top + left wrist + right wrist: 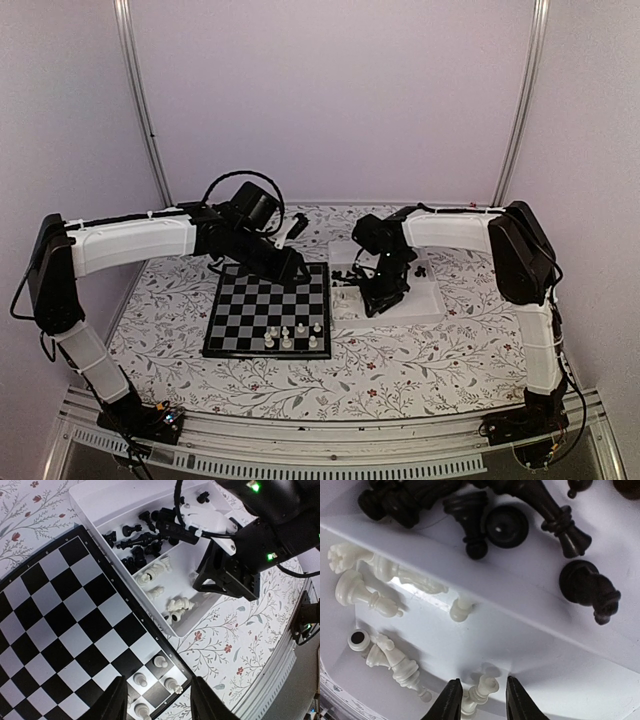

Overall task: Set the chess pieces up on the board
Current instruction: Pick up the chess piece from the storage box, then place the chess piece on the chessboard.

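Note:
The board (240, 310) lies on the table with a few white chess pieces (290, 336) at its near right corner. In the left wrist view these white pieces (160, 661) stand below my left gripper (160, 705), which hangs open over them, holding nothing. My right gripper (378, 300) is down in the white tray (425, 300). Its fingers straddle a lying white piece (485, 687); the left finger is close to it and a gap shows on the right, so my right gripper (481, 700) is open. Other white pieces (370, 590) lie nearby.
The tray (80, 495) sits right of the board (60, 630). A raised divider (530, 600) splits it, with several black pieces (520, 510) in the far compartment. My right arm (250, 545) hangs over the tray. A floral cloth (420, 350) covers the table.

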`<action>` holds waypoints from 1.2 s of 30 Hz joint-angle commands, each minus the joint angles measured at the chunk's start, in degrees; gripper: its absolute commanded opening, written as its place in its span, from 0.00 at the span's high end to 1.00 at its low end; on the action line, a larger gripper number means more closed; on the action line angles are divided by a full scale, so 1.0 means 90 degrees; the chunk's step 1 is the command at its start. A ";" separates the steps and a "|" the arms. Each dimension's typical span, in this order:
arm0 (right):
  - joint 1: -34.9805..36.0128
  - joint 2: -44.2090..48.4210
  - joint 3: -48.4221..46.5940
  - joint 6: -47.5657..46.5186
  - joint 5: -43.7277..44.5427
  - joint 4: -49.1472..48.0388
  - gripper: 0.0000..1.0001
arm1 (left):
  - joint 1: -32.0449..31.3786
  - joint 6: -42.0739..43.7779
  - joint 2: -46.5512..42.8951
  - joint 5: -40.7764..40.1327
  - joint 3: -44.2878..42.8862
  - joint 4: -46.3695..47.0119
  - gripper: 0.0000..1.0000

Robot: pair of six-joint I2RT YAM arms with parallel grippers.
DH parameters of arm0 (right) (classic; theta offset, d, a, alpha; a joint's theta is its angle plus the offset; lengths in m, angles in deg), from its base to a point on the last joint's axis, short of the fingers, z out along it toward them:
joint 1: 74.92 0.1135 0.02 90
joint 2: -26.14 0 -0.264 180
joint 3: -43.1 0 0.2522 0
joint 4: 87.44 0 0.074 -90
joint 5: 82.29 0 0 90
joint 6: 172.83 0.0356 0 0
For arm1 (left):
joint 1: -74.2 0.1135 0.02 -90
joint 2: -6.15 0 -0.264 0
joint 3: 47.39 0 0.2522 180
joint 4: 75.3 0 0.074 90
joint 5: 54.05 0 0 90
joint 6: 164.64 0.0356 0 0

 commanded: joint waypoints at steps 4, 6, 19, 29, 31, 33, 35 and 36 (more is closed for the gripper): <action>0.0070 0.0281 0.0889 -0.0176 0.0611 -0.0008 0.82 | 0.0097 -0.0070 0.0025 -0.0086 -0.0137 0.0060 0.54; 0.0073 0.0413 0.1126 -0.0197 0.0588 -0.0203 0.90 | 0.0133 -0.0124 0.0088 -0.0049 -0.0223 0.0090 0.54; 0.0113 0.1726 0.0930 -0.0826 -0.0121 -0.1201 1.00 | 0.0334 -0.0223 0.0490 0.1369 -0.0520 0.0859 0.54; 0.0460 0.2042 0.0514 -0.1343 -0.0960 -0.2021 1.00 | 0.0561 -0.0644 0.1102 0.3069 -0.0527 0.1895 0.54; 0.0493 0.2101 0.0508 -0.1552 -0.1107 -0.2174 1.00 | 0.0599 -0.0739 0.1244 0.3469 -0.0500 0.2098 0.54; 0.0495 0.2144 0.0512 -0.1565 -0.1225 -0.2295 1.00 | 0.0614 -0.0789 0.1338 0.3750 -0.0469 0.2281 0.54; 0.0494 0.2176 0.0508 -0.1525 -0.1290 -0.2377 1.00 | 0.0627 -0.0818 0.1351 0.3846 -0.0429 0.2381 0.54; 0.0498 0.2185 0.0508 -0.1483 -0.1306 -0.2403 1.00 | 0.0639 -0.0831 0.1334 0.3861 -0.0384 0.2444 0.54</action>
